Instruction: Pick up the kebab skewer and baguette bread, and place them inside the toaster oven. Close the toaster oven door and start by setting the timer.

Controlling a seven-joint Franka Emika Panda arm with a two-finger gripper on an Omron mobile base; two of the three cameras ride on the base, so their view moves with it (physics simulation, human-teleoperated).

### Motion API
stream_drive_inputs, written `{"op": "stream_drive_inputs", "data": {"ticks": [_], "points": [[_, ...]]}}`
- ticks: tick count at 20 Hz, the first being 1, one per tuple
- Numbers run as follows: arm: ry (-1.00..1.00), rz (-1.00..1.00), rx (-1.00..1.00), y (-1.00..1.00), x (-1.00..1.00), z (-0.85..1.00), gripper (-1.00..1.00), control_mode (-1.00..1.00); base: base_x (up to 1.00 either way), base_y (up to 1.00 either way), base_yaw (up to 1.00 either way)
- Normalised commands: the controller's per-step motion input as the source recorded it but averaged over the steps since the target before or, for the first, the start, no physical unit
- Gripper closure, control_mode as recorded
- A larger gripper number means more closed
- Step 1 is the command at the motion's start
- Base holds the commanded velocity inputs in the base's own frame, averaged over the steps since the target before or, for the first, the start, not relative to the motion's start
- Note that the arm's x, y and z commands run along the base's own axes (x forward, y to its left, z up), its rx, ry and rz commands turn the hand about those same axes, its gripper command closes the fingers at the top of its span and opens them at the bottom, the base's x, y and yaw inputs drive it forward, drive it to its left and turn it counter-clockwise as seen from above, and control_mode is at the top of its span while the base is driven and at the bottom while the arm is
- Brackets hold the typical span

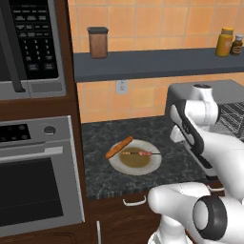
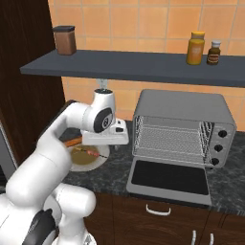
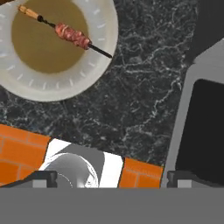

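The kebab skewer (image 1: 136, 153) (image 3: 65, 33) lies across a white plate (image 1: 153, 165) on the dark counter. The baguette bread (image 1: 119, 147) (image 2: 72, 141) rests on the plate's far left rim. The grey toaster oven (image 2: 184, 107) stands to the right, and its dark-glass door (image 2: 170, 177) (image 3: 201, 122) is dropped open, showing the wire rack (image 2: 170, 139). My gripper (image 2: 116, 135) (image 3: 111, 179) hangs open and empty above the counter, between the plate and the open door, pointing down. Its fingertips (image 3: 43, 177) stand wide apart.
A black microwave (image 1: 28, 43) sits above a steel built-in oven (image 1: 33, 190) at the left. The shelf (image 2: 134, 67) above the counter carries a brown canister (image 2: 64, 40) and two jars (image 2: 195, 48). A wall outlet (image 1: 122, 86) is behind the plate. The toaster oven's knobs (image 2: 221, 141) are on its right side.
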Motion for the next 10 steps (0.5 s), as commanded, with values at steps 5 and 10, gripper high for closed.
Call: {"op": "stream_drive_inputs", "data": {"ticks": [5,10], "points": [[-0.01,-0.30,0.05,0.85,0.10,-0.04,-1.00,-1.00,0.00,0.00,0.00],[-0.05,-0.38,0.05,0.65,0.48,-0.12,-1.00,-1.00,0.00,0.00,0.00]]}}
